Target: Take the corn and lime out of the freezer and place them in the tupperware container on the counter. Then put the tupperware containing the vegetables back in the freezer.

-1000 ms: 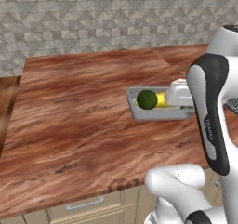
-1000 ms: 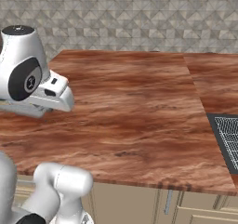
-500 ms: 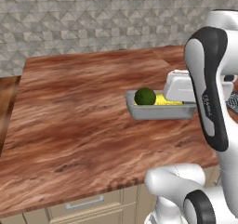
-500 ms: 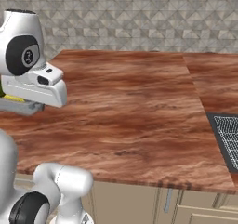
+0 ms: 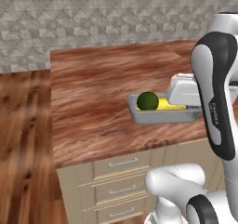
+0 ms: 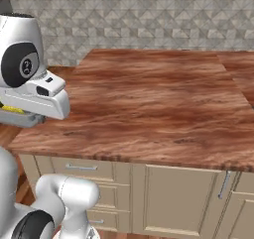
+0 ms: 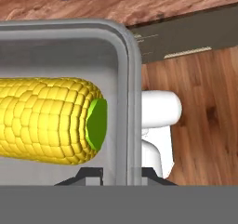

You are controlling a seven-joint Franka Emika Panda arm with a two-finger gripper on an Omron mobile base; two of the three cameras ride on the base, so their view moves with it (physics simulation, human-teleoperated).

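Tupperware container (image 5: pixel 160 115) holds corn (image 7: pixel 46 120) and lime (image 5: pixel 148 101); jaws clamp its end wall, that end hidden by arm.

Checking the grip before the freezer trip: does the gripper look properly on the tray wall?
Probably yes: the gripper is shut astride the tray wall, beside the corn.
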